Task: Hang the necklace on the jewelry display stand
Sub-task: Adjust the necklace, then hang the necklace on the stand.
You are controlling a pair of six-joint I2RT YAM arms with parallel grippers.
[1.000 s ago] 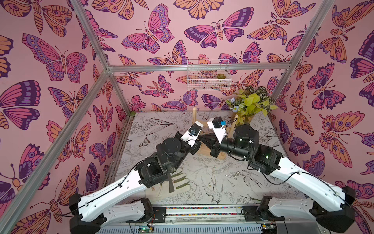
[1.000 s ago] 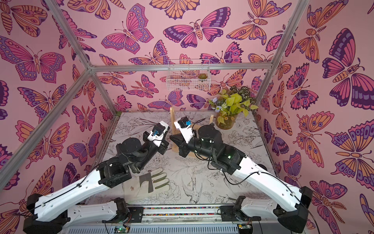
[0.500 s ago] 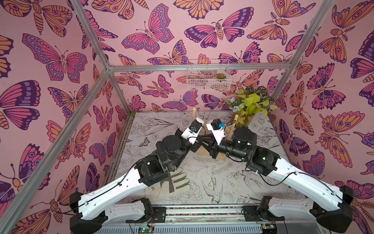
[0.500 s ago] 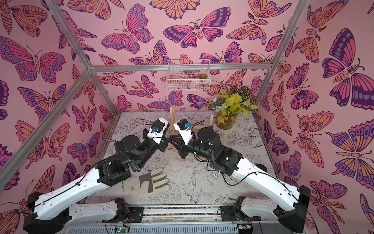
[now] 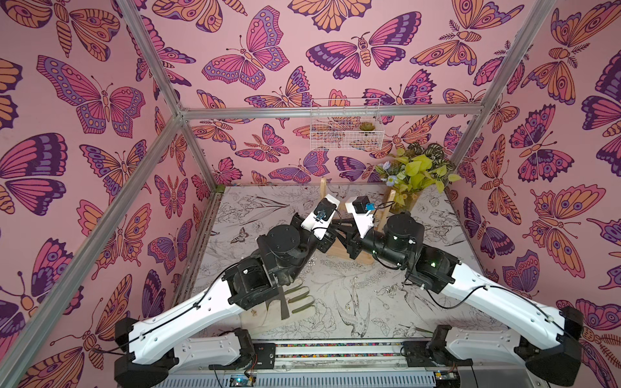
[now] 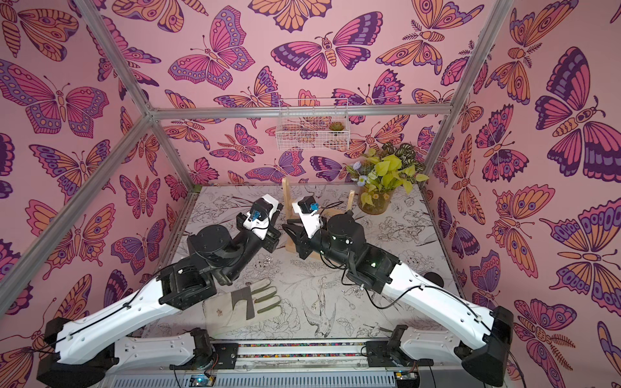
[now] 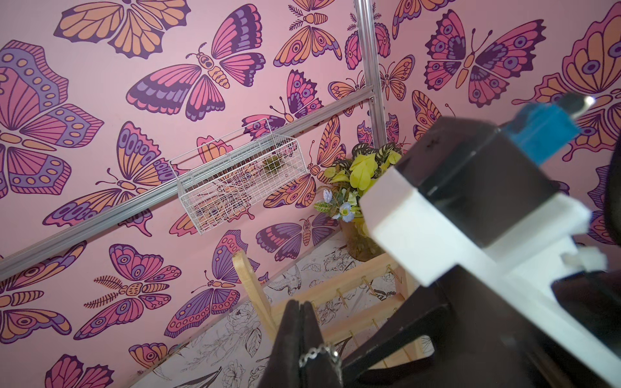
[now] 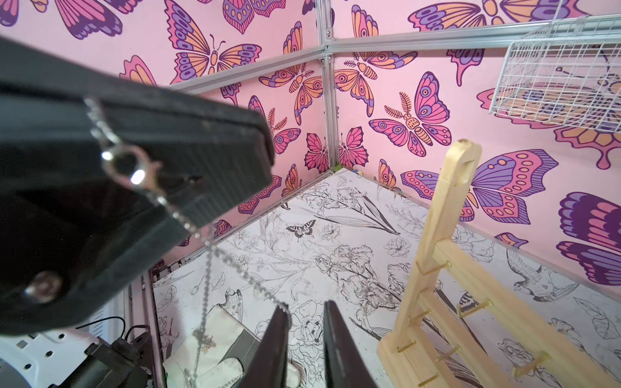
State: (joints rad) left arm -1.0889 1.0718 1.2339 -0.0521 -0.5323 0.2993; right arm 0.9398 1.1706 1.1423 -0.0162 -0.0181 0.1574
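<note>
No legible text, label, brand or number in any view. Checked the jewelry display stand point(image 8: 447, 201), wire basket point(image 5: 346, 142), glove point(image 6: 248, 302) and butterfly wallpaper point(image 5: 100, 100): pattern only, no lettering.

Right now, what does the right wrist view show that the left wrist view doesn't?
Only the right wrist view: the necklace clasp at the left gripper, its chain running down to the right gripper, whose jaws stand apart, and the glove. Only the left wrist view: the potted plant and the right arm's camera housing. Both: the left gripper shut on the necklace, the jewelry display stand, the wire basket.
</note>
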